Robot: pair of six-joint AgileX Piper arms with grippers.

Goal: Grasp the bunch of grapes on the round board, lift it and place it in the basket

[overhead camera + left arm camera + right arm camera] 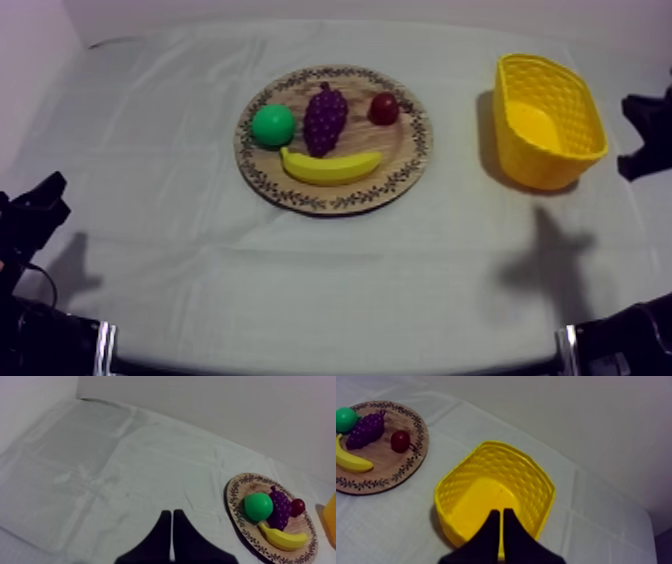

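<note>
the left gripper [171, 512] has its two black fingers pressed together into a narrow wedge, nothing between them, over bare grey-white cloth [110, 476]. ahead of it and off to its right, well apart, lies the round wooden board [239, 493] with the patterned rim. the bunch of grapes [281, 508] rests on that board, in the middle of the fruit. from this gripper, a round green fruit [258, 507] is the nearest piece and touches the grapes on their near side. the small red fruit [297, 507] sits just past them on the far side, and the banana [282, 538] lies along the board's edge, just beside the grapes.

the right gripper [501, 511] is also closed on nothing — fingers together, tips over the near rim of the yellow basket [486, 471], whose open mouth faces up right in front of it. the board is farther ahead and to this gripper's left, apart from the basket with a strip of cloth between them. on that side the small red fruit is the closest piece, the grapes just beyond it — lying flat, stem end pointing away from the banana.
</note>
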